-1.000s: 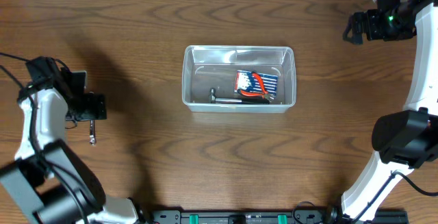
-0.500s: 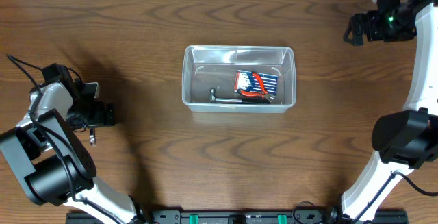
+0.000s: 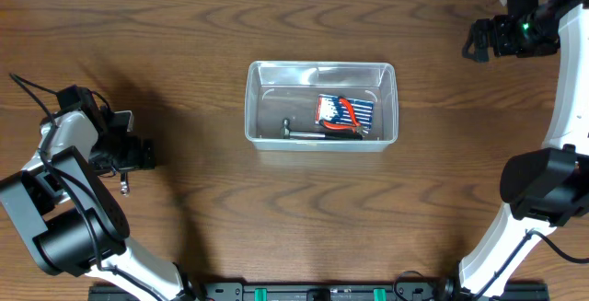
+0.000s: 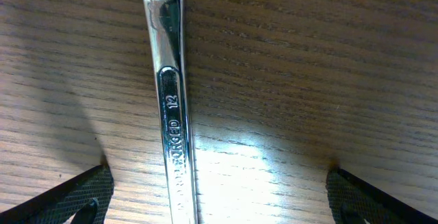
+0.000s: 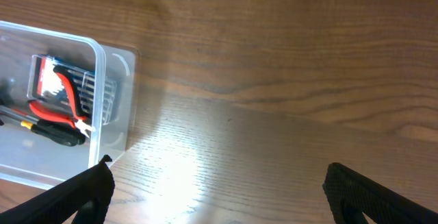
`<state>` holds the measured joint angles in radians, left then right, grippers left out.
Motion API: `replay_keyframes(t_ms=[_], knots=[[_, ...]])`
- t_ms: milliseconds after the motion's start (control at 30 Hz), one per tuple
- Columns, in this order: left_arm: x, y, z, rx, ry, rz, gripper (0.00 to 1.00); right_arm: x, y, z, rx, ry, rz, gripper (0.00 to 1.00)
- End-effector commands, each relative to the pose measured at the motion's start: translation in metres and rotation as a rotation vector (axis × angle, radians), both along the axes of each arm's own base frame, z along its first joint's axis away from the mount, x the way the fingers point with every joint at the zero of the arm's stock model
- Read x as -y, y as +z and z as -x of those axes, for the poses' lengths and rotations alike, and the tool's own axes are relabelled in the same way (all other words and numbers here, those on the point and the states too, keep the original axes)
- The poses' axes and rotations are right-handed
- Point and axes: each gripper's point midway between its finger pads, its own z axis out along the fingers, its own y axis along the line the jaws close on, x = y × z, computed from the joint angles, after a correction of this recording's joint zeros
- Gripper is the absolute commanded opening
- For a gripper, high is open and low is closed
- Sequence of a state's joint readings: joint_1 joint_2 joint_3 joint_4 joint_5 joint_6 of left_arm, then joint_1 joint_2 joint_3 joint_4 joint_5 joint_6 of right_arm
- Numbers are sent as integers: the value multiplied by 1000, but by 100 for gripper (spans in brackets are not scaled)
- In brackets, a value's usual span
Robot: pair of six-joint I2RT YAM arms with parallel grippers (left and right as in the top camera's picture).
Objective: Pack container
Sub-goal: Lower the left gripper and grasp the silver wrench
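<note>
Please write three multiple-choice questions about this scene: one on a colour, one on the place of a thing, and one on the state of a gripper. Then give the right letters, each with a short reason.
1. What colour are the handles of the pliers in the container?
A. Green
B. Yellow
C. Red

2. Where does the wrench lie?
A. In the container
B. On the table, below the left gripper
C. On top of the pliers

3. In what state is the left gripper?
A. Open, with one finger on each side of the wrench
B. Shut on the wrench
C. Shut on the pliers

Answers:
1 C: the overhead view shows red handles inside the container.
2 B: the left wrist view shows the wrench flat on the wood.
3 A: both fingertips stand far apart and clear of the wrench.
</note>
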<state>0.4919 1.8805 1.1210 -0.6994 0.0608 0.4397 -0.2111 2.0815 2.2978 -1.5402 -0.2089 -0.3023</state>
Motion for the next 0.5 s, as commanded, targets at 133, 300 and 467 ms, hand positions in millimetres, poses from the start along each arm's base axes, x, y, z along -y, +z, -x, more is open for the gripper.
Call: replay_keyframes(t_ms=[133, 300, 467], knots=[[-3, -35, 20, -134, 52, -12, 98, 4, -5, -1, -11, -1, 7, 99], [-2, -40, 23, -150, 51, -3, 98, 7, -6, 0, -17, -6, 23, 99], [-3, -40, 21, -144, 51, -7, 98, 6, -6, 0, -19, -5, 23, 99]])
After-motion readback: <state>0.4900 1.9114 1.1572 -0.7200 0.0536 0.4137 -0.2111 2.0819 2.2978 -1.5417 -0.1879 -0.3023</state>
